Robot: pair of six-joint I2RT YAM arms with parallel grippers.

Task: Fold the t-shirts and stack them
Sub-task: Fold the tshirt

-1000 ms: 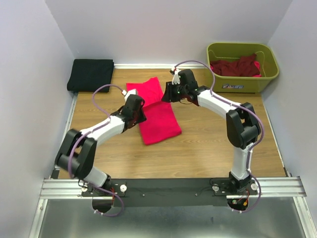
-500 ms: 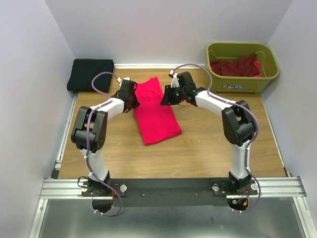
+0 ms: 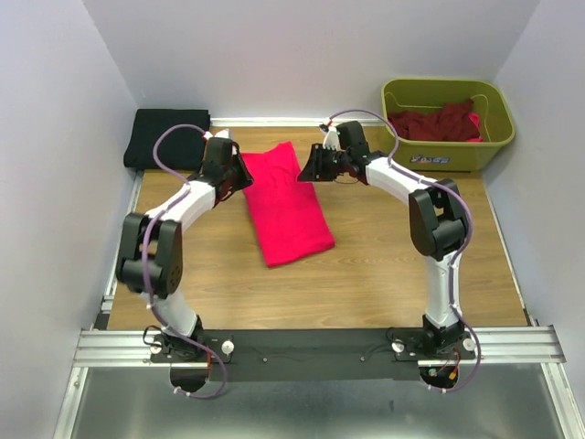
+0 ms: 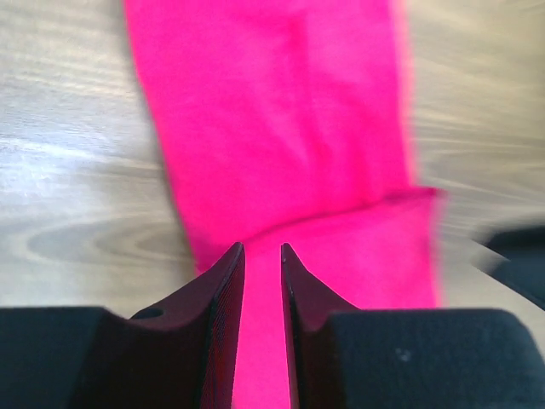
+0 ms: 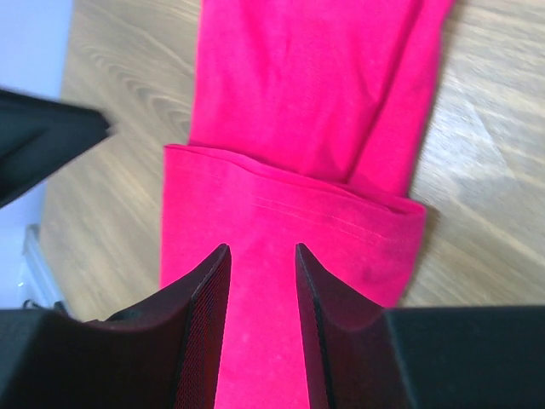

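The bright pink-red t-shirt (image 3: 288, 206) lies as a long folded strip on the wooden table (image 3: 393, 265), running from the far centre toward the near right. My left gripper (image 3: 233, 169) is at the strip's far left corner, its jaws nearly together and empty, above the pink cloth (image 4: 281, 128). My right gripper (image 3: 313, 167) is at the far right corner, its jaws part open above the pink cloth (image 5: 315, 85), just behind a hemmed fold edge (image 5: 262, 249). A folded black t-shirt (image 3: 169, 137) lies at the far left.
An olive-green tub (image 3: 448, 154) stands at the far right with dark maroon shirts (image 3: 437, 123) heaped inside. White walls close in the table at the back and on both sides. A metal rail (image 3: 311, 346) runs along the near edge.
My left gripper has moved from the middle of the pink shirt up and left to its far left corner. My right gripper has stayed about where it was. The shirt's far end now lies stretched out.
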